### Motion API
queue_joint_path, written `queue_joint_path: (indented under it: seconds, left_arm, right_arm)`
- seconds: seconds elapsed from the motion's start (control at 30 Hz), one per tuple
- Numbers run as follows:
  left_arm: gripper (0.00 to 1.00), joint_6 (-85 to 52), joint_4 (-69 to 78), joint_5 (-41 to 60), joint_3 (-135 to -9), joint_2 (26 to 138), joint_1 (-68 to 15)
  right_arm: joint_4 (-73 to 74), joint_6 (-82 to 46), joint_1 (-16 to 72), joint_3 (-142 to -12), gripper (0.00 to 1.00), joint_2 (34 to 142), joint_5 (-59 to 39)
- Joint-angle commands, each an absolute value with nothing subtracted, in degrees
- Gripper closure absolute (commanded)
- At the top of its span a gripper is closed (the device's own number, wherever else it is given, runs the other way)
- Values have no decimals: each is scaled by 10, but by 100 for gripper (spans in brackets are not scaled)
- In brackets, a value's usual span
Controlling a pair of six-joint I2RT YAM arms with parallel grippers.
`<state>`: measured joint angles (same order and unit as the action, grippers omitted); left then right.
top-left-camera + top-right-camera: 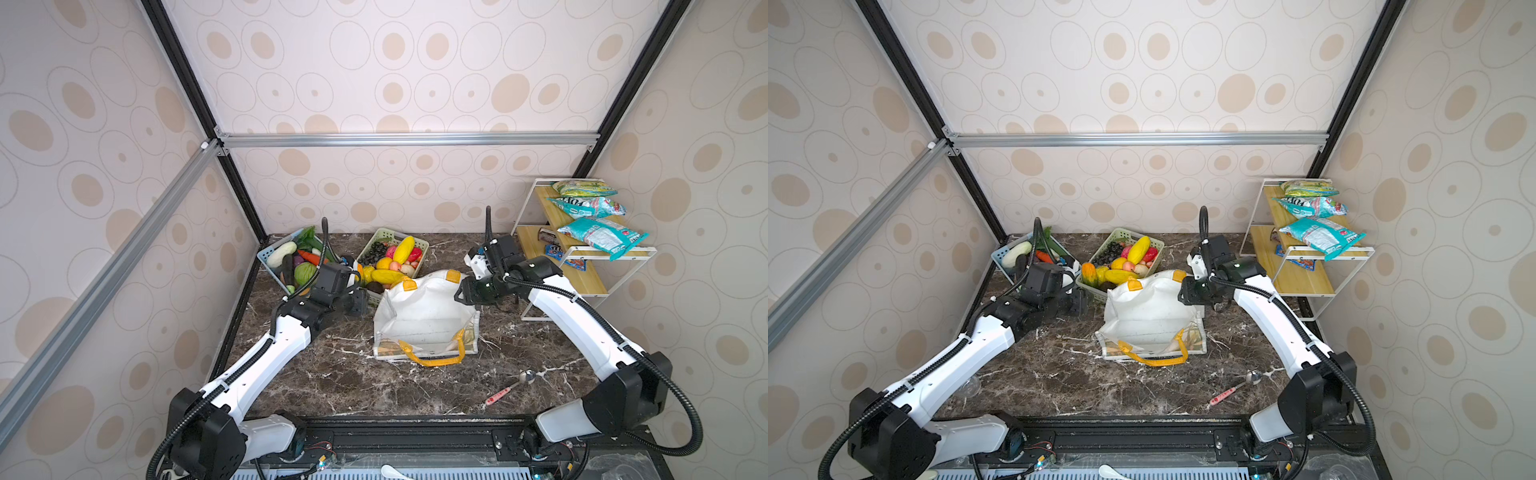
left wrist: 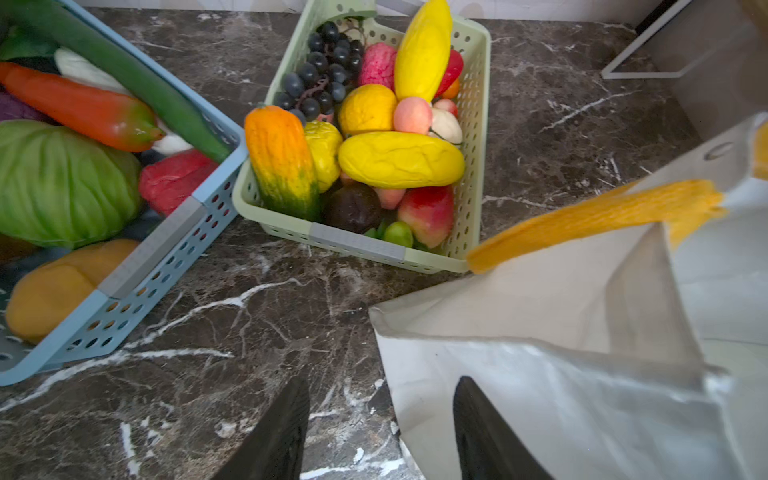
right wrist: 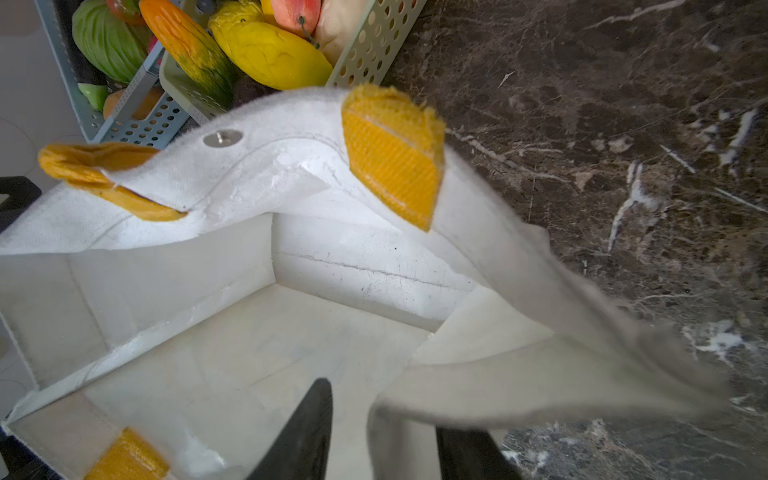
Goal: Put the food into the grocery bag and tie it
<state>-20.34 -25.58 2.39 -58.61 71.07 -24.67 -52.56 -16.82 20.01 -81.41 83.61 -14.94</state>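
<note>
We see the grocery bag (image 1: 424, 316) mid-bench, empty, with the food (image 2: 399, 158) in the green basket (image 2: 473, 124) just behind it. Our right gripper (image 3: 382, 411) straddles the bag's rim, jaws parted. The left gripper (image 2: 381, 382) gapes at its side wall. With nothing holding it, the mouth may sag shut.

We see two matching limbs: the left arm (image 1: 266, 353) and the right arm (image 1: 582, 328) both wear glossy white shells between chunky black joints. Small dark screw holes dot the white covers. Behind each pincer sits a boxy black camera block (image 1: 332, 277), and from there a black ribbed hose (image 1: 488, 224) runs back along the shell, held by white ties. The left pincer (image 2: 378, 432) and right pincer (image 3: 386, 444) end in matte black fingers (image 2: 274, 432), finely ribbed and tapering.
</note>
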Motion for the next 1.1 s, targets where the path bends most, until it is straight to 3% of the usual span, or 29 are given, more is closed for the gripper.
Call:
queue_joint_path:
  seconds: [0.0, 0.2, 0.53, 0.8, 1.07]
  left_arm:
    - [44, -189, -266, -5, -611, 721, -231]
    - [43, -203, -241, -57, -642, 777, -215]
    - [43, -229, -175, -116, -692, 902, -213]
    - [25, -246, -138, -142, -740, 976, -212]
    - [25, -239, -115, -154, -777, 1037, -212]
  right_arm:
    - [-549, -155, 189, -847, 50, 808, -141]
    - [-552, -146, 176, -876, 40, 790, -131]
    - [-500, -152, 125, -889, 36, 781, -115]
    - [-489, -152, 118, -888, 34, 803, -123]
    - [-481, -155, 117, -885, 34, 808, -132]
